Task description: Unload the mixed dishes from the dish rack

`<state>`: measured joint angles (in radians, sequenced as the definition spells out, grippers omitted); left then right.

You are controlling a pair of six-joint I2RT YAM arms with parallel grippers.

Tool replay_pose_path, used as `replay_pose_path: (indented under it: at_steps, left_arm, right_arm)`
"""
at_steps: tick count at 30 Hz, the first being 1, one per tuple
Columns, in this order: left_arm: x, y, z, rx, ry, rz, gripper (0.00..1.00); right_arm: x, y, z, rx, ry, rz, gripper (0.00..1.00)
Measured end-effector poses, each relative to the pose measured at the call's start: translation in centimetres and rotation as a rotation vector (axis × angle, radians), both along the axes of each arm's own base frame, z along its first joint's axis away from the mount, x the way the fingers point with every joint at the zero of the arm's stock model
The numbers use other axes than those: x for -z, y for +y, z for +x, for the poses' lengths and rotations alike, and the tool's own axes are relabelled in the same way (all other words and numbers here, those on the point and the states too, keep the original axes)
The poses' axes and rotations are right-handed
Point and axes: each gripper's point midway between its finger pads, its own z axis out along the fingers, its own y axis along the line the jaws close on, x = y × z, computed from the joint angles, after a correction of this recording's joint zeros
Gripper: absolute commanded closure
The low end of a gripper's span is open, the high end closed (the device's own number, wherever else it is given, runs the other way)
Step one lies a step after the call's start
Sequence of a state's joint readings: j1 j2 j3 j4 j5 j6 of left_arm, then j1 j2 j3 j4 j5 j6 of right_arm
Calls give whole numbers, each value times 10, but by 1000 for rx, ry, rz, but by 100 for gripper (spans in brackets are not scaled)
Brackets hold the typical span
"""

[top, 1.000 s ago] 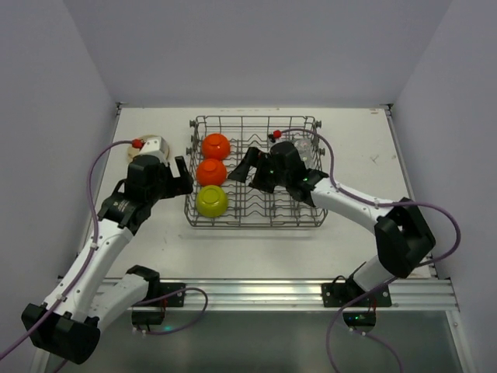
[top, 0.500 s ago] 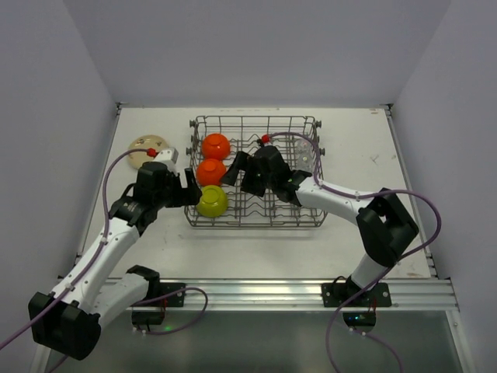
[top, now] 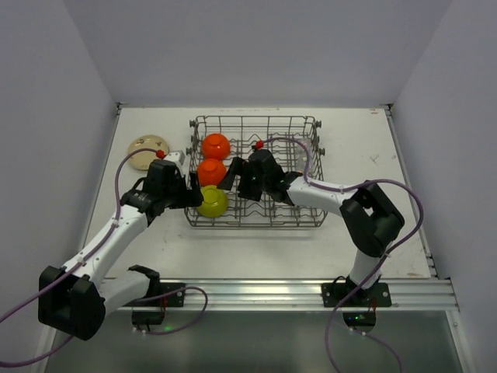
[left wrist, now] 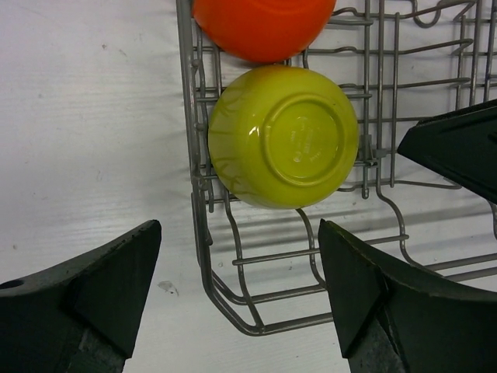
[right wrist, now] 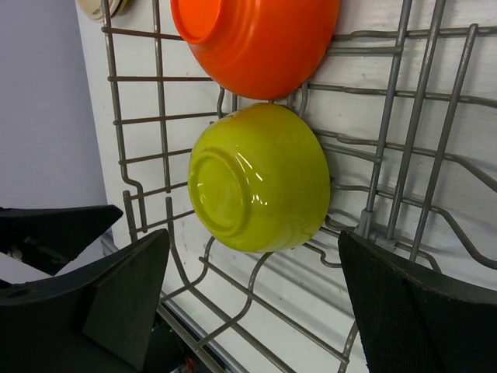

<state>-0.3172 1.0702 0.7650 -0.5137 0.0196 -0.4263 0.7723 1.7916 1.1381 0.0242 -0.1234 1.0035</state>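
Note:
The grey wire dish rack point(top: 311, 217) holds two orange bowls point(top: 216, 144) point(top: 211, 171) and a yellow-green bowl point(top: 211, 201) in a row along its left side, all bottom up. Clear glasses point(top: 304, 154) show faintly at its back right. My left gripper point(top: 192, 194) is open at the rack's left wall beside the yellow-green bowl point(left wrist: 283, 136). My right gripper point(top: 237, 182) is open inside the rack, just right of that bowl point(right wrist: 256, 177). Neither touches it. A beige patterned plate point(top: 147, 149) lies on the table left of the rack.
The rack's wire wall point(left wrist: 198, 233) stands between my left gripper's open fingers. The near orange bowl point(right wrist: 256, 43) leans against the yellow-green one. White walls enclose the table on three sides. My right gripper point(right wrist: 252, 303) hovers over the rack's tines.
My left gripper has moved down at the rack's left wall. My right gripper has moved left across the rack toward the yellow-green bowl.

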Motion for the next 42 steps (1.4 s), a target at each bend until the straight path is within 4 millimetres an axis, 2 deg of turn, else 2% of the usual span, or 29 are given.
replay_pose_path:
  at_steps: [3, 7, 16, 28, 42]
  left_arm:
    - [6, 0, 0, 1, 22, 7, 19]
    - [7, -2, -1, 9, 27, 1, 31]
    - [7, -3, -1, 14, 28, -5, 32]
    - [6, -5, -2, 21, 31, -12, 32]
    - [5, -6, -3, 27, 28, -19, 32]
  right_arm:
    - [2, 3, -1, -4, 7, 19, 9]
    - [10, 8, -4, -19, 31, 41, 10]
    - [22, 8, -7, 1, 71, 57, 11]
    - [39, 20, -9, -4, 129, 113, 12]
    - [39, 27, -4, 9, 137, 156, 11]
